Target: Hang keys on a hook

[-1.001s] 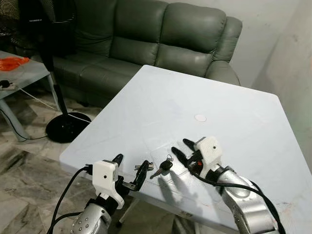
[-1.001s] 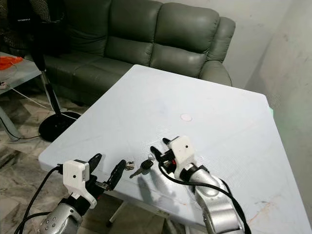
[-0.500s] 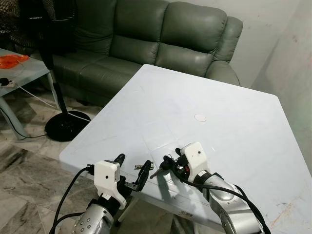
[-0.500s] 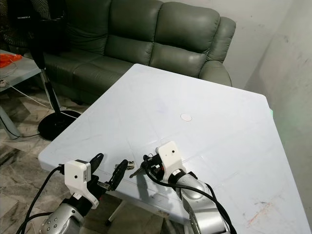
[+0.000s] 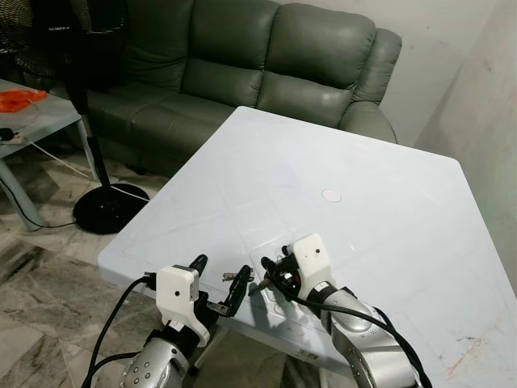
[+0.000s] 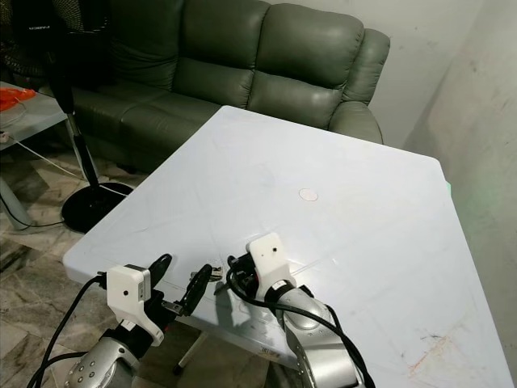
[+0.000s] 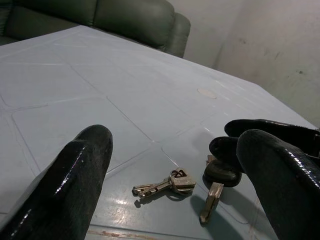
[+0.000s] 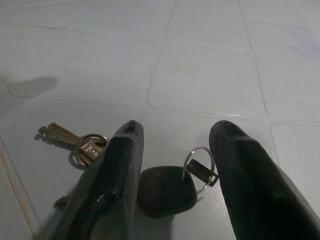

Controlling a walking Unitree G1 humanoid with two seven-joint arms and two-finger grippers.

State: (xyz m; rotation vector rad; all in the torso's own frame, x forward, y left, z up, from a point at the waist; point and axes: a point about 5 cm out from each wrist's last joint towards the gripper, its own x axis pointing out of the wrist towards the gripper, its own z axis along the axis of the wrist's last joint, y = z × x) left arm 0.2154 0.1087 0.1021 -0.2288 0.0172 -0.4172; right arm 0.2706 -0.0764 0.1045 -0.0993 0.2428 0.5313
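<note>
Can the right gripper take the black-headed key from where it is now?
Probably yes. The right gripper is open, its fingers standing on either side of the black-headed key on the table. Its head and ring lie between them; the brass keys lie beside.

A white table stands before a grey-green leather sofa. A black standing fan stands on the marble floor.
</note>
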